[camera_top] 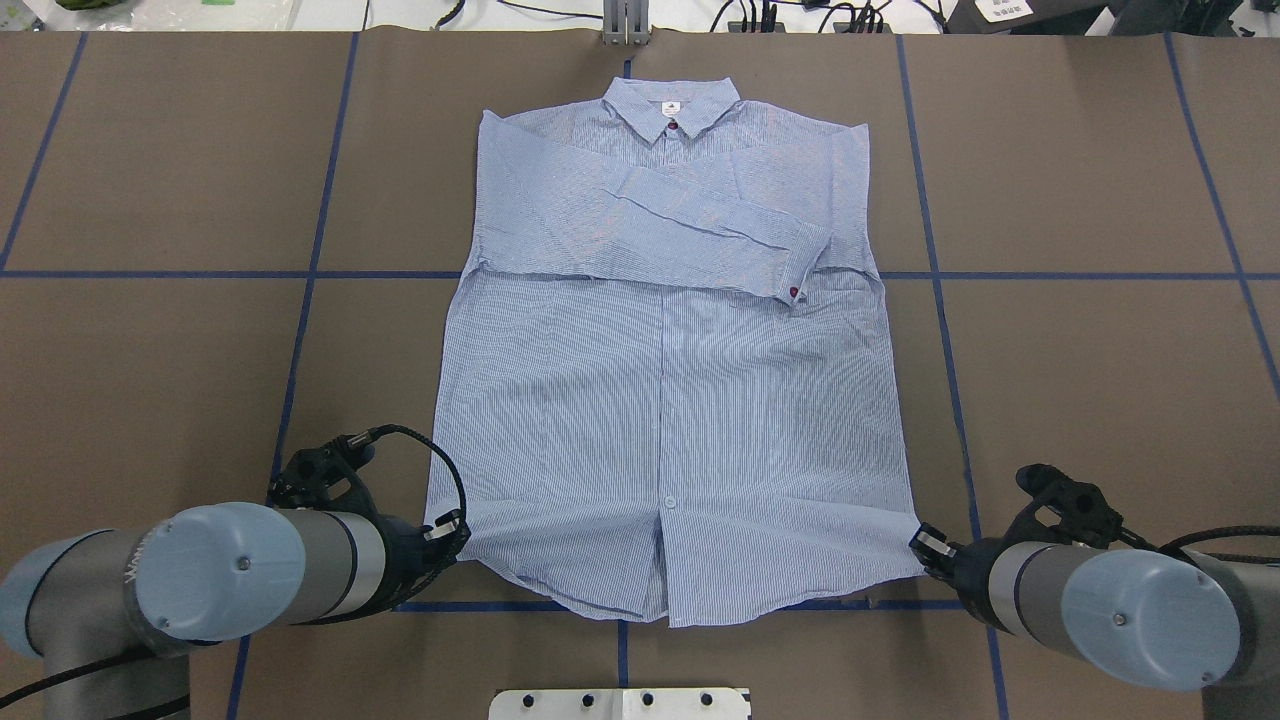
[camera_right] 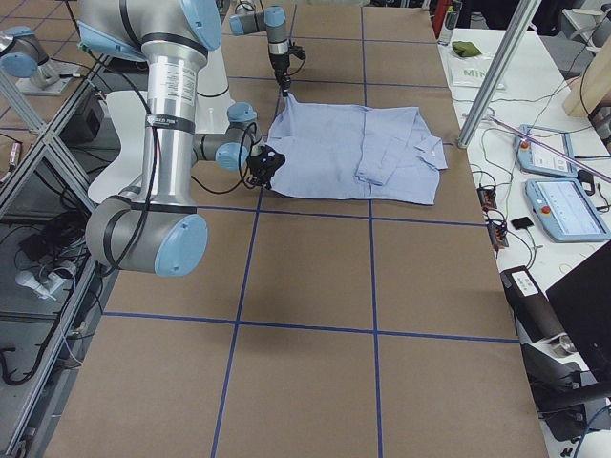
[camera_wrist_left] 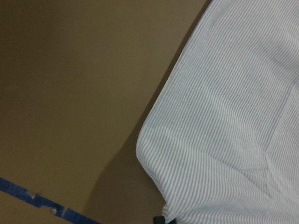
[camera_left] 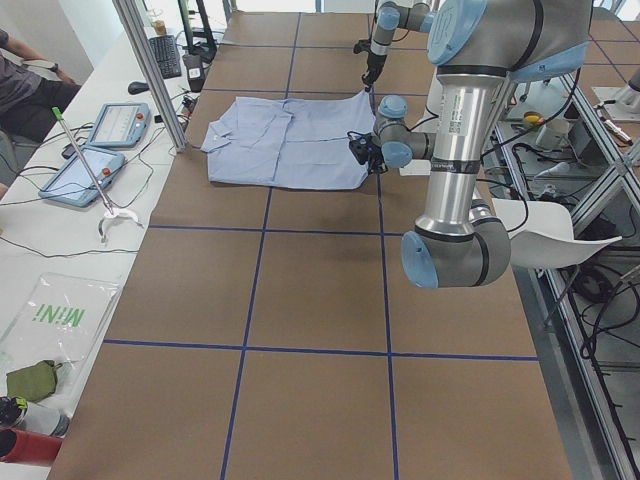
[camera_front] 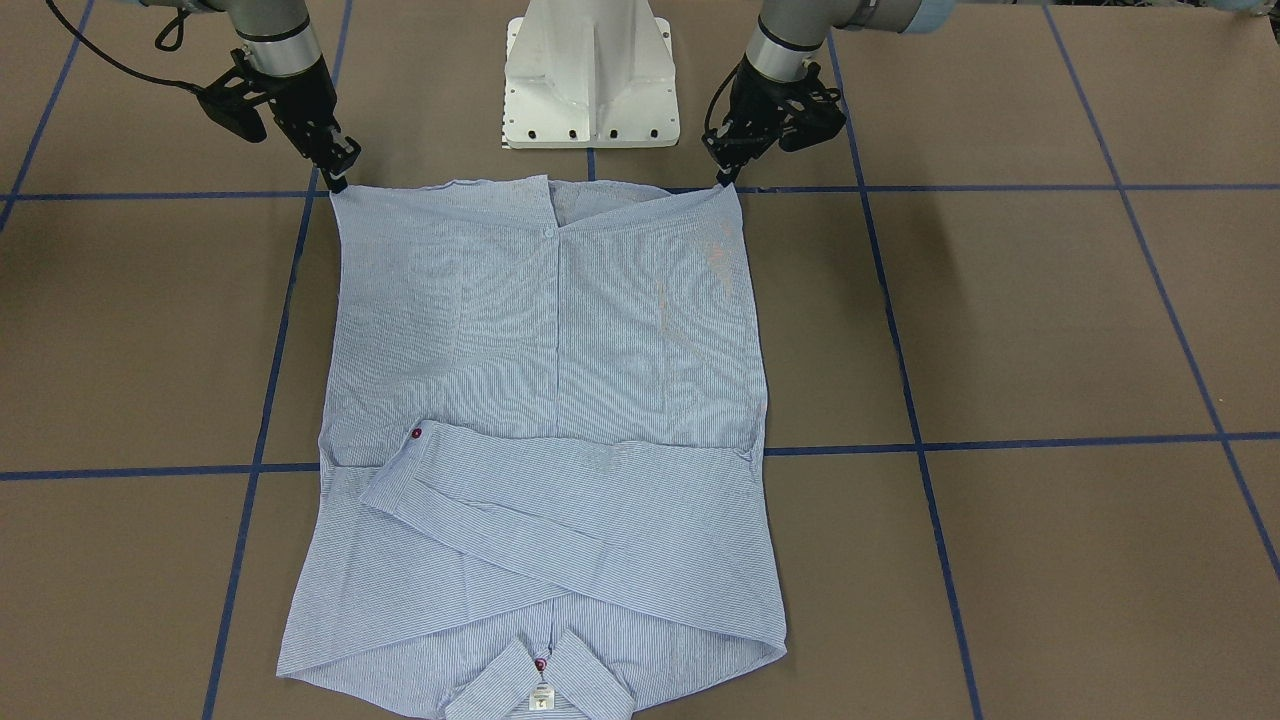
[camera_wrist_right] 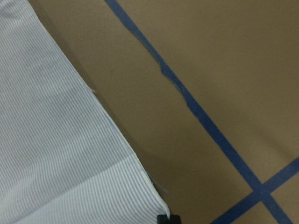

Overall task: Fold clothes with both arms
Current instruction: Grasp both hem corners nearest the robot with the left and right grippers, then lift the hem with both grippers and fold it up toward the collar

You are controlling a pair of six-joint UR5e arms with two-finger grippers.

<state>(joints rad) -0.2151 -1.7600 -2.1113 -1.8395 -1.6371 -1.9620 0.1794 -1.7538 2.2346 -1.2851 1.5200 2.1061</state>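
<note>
Collar [camera_front: 540, 682] nearest; shirt [camera_front: 550, 330] flat on table [camera_front: 1050, 330], sleeves [camera_front: 560, 505] already crossed over chest. Left end effector [camera_front: 722, 180] and right end effector [camera_front: 338, 182] each pinch hem corner; hem-to-collar fold apparently left.

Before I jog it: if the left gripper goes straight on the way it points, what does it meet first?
The left gripper points down onto a hem corner of the shirt, which sits right at its fingertips. Just beneath that is the table. How much gap remains is unclear.

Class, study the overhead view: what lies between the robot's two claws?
The shirt. Its bottom edge spans the whole stretch from the left claw to the right claw, one at each corner. The overhead view shows this best.
</note>
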